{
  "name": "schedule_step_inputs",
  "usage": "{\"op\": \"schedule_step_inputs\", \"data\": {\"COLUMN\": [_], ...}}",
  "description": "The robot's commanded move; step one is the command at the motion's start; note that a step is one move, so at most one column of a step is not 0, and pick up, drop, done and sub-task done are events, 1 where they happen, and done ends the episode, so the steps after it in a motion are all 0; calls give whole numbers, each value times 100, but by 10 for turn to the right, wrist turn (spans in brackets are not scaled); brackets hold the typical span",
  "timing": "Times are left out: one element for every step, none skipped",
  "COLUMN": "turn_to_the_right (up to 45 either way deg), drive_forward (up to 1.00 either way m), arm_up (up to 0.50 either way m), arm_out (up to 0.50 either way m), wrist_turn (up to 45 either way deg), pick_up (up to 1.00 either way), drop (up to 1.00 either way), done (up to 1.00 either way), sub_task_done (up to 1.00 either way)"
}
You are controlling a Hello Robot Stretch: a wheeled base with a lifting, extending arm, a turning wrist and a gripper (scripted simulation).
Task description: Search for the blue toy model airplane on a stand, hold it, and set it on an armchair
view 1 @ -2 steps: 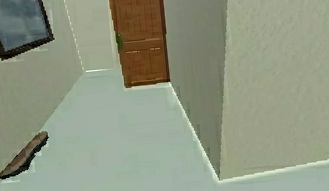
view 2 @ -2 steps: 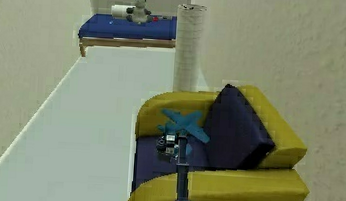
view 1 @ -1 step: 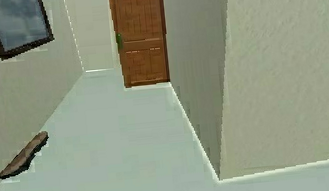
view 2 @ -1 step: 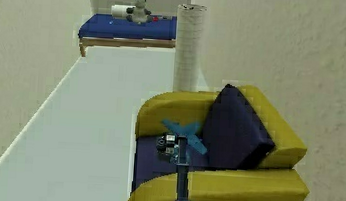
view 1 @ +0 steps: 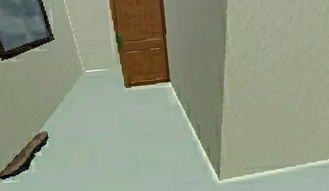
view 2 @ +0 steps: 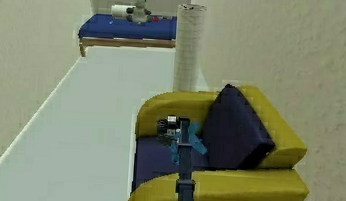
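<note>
A yellow armchair with a dark blue seat and a dark blue cushion stands at the arm side view's lower right. The dark arm rises from the bottom edge over the chair's front. At its end, the gripper sits above the blue seat. A small bright blue shape shows beside the arm's end, against the seat; it is too small to name as the airplane. I cannot tell whether the gripper holds anything.
A tall white cylinder stands behind the armchair. Farther out is a bed with a blue cover and a stuffed toy. Ahead, a corridor leads to a brown wooden door. A skateboard lies by the left wall under a framed picture. A wall corner juts in on the right.
</note>
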Motion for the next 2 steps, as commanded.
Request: {"op": "schedule_step_inputs", "data": {"turn_to_the_right": [0, 0], "drive_forward": [0, 0], "arm_up": [0, 0], "arm_out": [-8, 0], "wrist_turn": [0, 0], "pick_up": [0, 0], "drop": [0, 0], "done": [0, 100], "sub_task_done": [0, 0]}}
